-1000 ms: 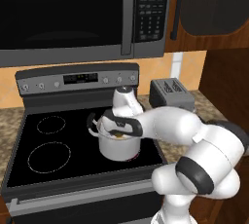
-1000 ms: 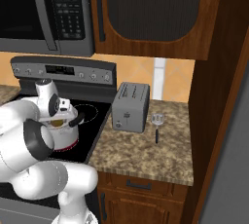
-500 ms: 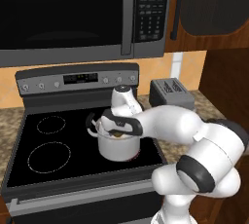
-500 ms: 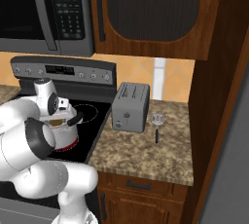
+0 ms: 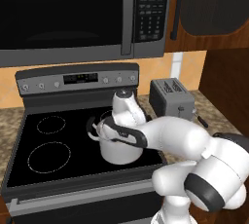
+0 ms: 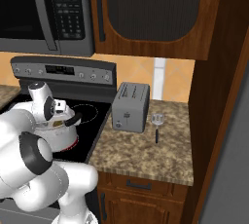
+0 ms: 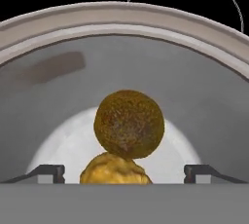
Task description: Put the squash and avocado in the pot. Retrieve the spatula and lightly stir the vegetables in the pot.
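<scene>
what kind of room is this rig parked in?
A home-style kitchen, rendered in simulation. The giveaways: a black glass-top stove with a microwave mounted above it, and a toaster on a granite counter under wooden cabinets.

The claw (image 7: 124, 173) has opened wide over the pot (image 5: 120, 146).

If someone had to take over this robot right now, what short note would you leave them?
Gripper: fingers spread wide, holding nothing, poised over the pot's mouth.
Pot: on the stove's front right burner. Avocado and squash both lie inside, touching.
Spatula: flat on the counter, right of the toaster, untouched.
Done: both vegetables are in.
Left: fetch the spatula and stir lightly.
</scene>
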